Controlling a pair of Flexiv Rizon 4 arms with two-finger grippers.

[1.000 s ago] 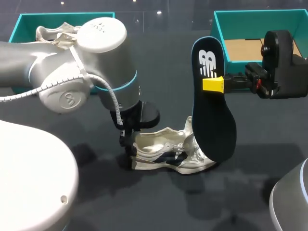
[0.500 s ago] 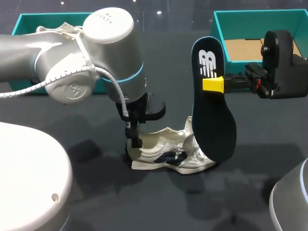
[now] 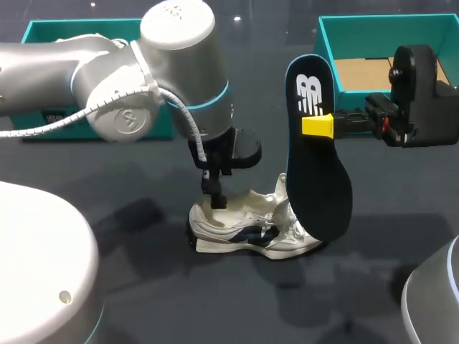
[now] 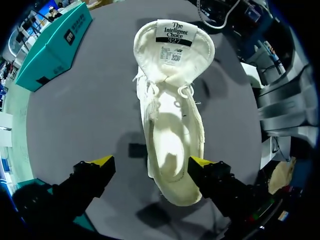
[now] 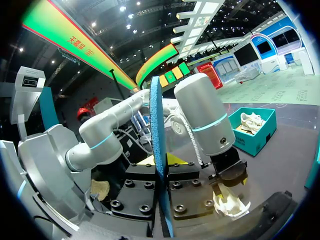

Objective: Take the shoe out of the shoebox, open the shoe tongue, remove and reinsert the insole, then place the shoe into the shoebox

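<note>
right gripper (image 3: 324, 125) is pinching the insole (image 3: 315, 179) by one long edge, roughly at mid-length, yellow tips pressed on it from both sides; in the right wrist view the right gripper (image 5: 160, 161) has the insole (image 5: 156, 130) edge-on, a thin blue strip clamped between the two finger blocks; insole hangs upright above the table, dark face with the white logo toward the head camera, its lower end well above the shoe, only overlapping the toe end in the head view

left gripper (image 4: 150, 162) is spread wide, nothing gripped; it hangs over the heel end of the shoe (image 4: 170, 125), one yellow tip just beside the heel rim, the other well off to the side over bare table; head view shows the left gripper (image 3: 214, 195) pointing straight down at the heel

shoe is out on the dark table (image 3: 179, 301), sole down, between the two arms; tongue (image 4: 174, 42) is folded out forward toward the toe, label up, so the inside is wide open and pale

teal right shoebox (image 3: 387, 29) sits at the far edge behind the right gripper, brown bottom showing; teal left shoebox (image 3: 43, 32) is at the far left, mostly behind the left arm
</note>
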